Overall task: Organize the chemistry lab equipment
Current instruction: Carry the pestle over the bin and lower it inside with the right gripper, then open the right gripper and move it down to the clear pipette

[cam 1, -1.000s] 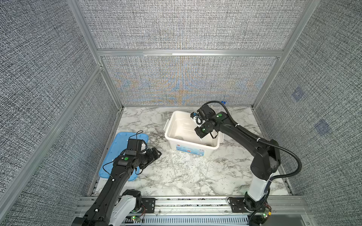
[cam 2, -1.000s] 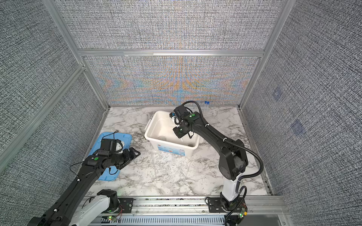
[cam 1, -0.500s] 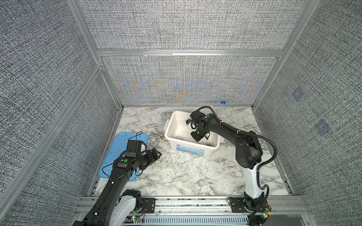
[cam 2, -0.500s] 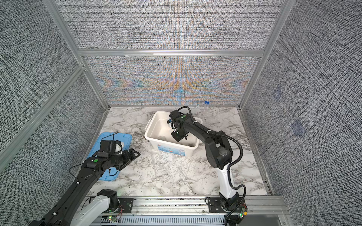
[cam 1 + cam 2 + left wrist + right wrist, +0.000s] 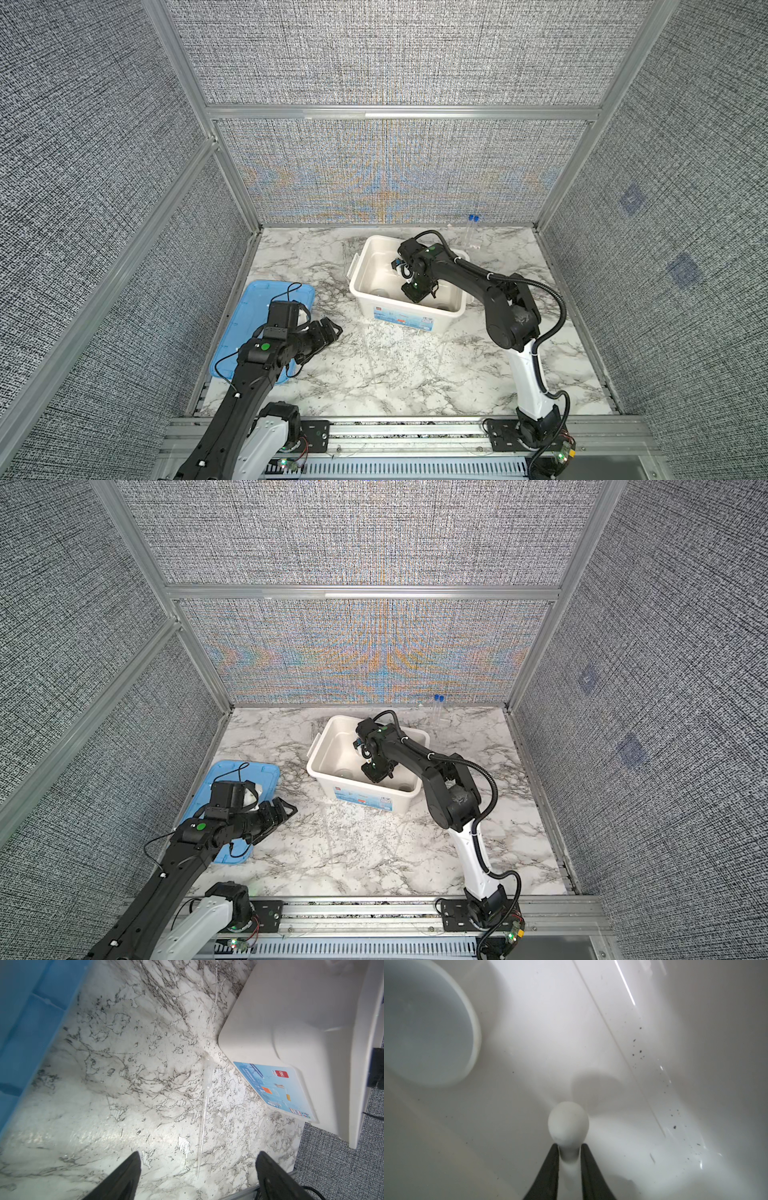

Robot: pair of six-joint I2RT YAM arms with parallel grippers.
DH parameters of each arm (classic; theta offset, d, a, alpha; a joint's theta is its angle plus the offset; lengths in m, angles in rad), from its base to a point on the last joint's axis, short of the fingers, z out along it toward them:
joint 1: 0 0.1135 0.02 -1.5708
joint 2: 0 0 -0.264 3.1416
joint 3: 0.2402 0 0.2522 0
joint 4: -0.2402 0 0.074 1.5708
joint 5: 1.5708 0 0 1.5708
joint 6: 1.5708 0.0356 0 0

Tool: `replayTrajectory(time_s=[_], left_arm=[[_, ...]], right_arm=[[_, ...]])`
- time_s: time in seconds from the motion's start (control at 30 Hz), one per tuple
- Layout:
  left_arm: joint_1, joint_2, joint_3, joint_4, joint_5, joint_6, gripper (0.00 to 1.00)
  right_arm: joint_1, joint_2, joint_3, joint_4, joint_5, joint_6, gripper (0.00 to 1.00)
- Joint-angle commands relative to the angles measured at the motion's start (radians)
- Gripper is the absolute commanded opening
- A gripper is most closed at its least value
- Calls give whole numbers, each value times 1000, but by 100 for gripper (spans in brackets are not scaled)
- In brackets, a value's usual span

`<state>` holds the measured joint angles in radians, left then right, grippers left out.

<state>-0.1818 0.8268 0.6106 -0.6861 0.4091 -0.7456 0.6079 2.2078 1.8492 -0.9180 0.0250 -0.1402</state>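
Now the right pincer [image 5: 569, 1147] clasps the pestle [image 5: 568, 1122] by its stem, head low inside the tub [image 5: 361, 266], likely for setting down; the left pincer [image 5: 198, 1154] gapes wide over a rod [image 5: 204, 1105] on the worktop [image 5: 415, 382].

Lid [image 5: 257, 299] left of tub [image 5: 365, 304]; tubes [image 5: 471, 232] behind tub; rod [image 5: 204, 1105] before tub.

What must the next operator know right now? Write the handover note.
Left gripper: open, empty, hovering over the table beside the blue lid.
Right gripper: closed on the pestle, low inside the tub.
Done: bowl sits in the tub.
To do: release the pestle; bring in the two blue-capped tubes by the back wall and the clear rod lying before the tub.
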Motion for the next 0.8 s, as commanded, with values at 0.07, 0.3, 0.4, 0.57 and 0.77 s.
replayTrajectory(time_s=[0.07,0.3,0.4,0.57,0.77], left_arm=[[1,-10,-6,-3,11,-12,88],[1,3,71,-106,-93,52,88],[0,8,93,-135,-147,42,88],[1,40,132,-232,-324,-7,90],[1,32,141,-250,-405,-67,92]], right_arm=[[3,-48,50,-67,4,21,35],[20,-176,87,-127,2,69,40],[48,-261,72,-149,31,102,40],[129,-396,49,-222,145,125,41],[337,-475,-38,-212,161,221,42]])
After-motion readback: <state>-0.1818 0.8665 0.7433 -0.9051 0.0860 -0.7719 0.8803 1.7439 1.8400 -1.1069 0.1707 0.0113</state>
